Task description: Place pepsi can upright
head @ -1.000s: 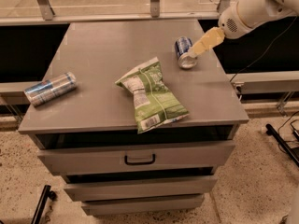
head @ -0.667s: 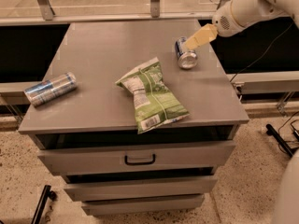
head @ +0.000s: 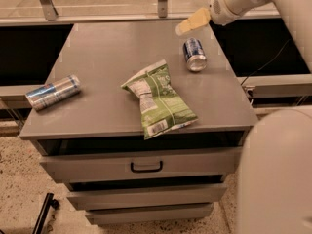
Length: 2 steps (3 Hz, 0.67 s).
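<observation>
The pepsi can (head: 194,54) is dark blue with white markings. It lies on its side at the back right of the grey cabinet top (head: 107,48), silver top facing the front. My gripper (head: 187,25) has tan tips on a white arm that comes in from the upper right. It hovers just behind and above the can's far end, slightly to its left, with a small gap to the can. It holds nothing that I can see.
A green chip bag (head: 158,100) lies in the middle of the top. A slim silver and light-blue can (head: 52,91) lies on its side near the left edge. Drawers (head: 146,166) sit below. My white body (head: 275,179) fills the lower right.
The gripper has moved left and up, from beside the can's right side to behind and above its far end. The can has stayed lying on its side.
</observation>
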Tool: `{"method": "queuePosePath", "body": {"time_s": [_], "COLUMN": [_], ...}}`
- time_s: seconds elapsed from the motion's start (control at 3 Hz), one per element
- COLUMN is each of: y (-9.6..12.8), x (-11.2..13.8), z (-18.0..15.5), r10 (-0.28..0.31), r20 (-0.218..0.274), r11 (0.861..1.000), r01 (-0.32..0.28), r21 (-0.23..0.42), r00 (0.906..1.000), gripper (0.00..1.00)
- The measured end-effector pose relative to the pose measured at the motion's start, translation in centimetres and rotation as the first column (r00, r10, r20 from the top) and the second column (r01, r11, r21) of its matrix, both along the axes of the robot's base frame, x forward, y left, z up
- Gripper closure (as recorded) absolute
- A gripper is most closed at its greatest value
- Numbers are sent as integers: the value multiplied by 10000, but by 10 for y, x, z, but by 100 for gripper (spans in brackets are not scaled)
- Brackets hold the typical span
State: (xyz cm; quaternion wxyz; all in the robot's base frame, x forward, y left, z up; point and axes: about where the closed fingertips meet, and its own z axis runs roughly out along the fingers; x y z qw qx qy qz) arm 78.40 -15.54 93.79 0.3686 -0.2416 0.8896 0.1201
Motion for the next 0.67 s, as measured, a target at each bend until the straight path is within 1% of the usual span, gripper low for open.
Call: {"method": "queuePosePath", "body": {"time_s": [0.33,0.67], "y": [6,5], "x": [9,1], "z": [-16,-28], "r10": [-1382,-2905], "r20": [-1424,-2646], "r11": [9890,9560], "r01": [1290,2670], "r21": [-717,-1217], "r00": [9801,9196], "gripper": [0,0]}}
